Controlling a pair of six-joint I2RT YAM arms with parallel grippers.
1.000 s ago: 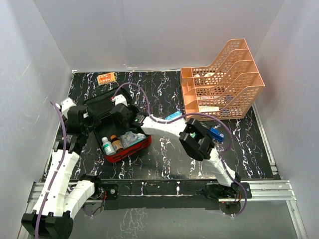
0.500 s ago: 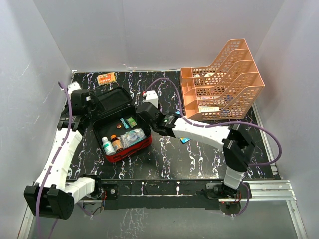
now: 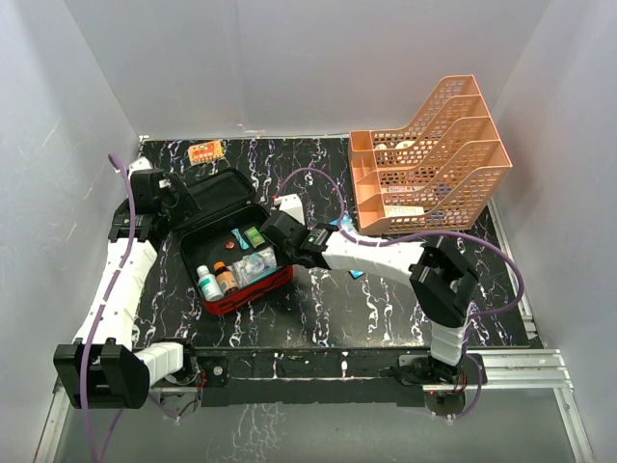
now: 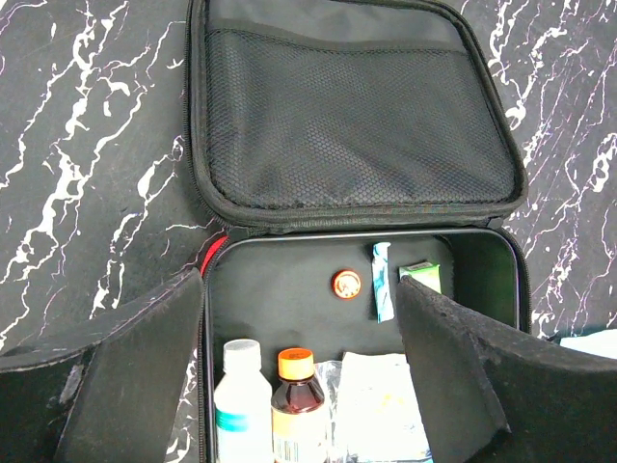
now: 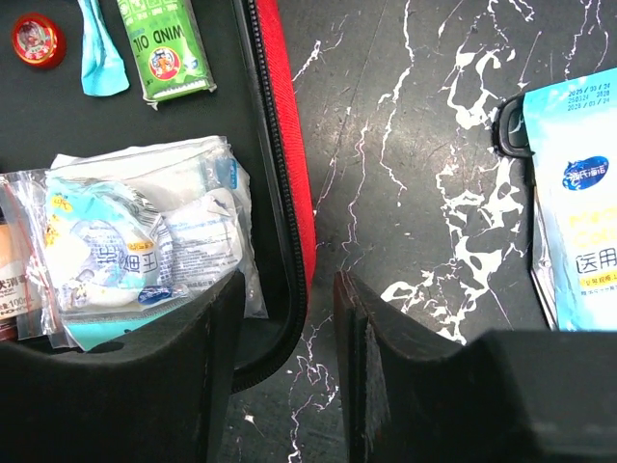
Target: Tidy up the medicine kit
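- Lying open left of centre on the black marbled table, the medicine kit is red and black-lined (bottles inside). The right gripper is at the kit's right rim. Pale walls surround.
- Left wrist: the left gripper gapes wide, empty.
- Right wrist: narrow jaws straddle the red rim; whether they grip it cannot be told.

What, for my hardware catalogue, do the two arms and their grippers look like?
The left arm and right arm both have white tubular links joined by chunky black joint housings, and each is trailed by a loose purple cable. The left gripper and right gripper have broad matte-black fingers with scuffed edges.
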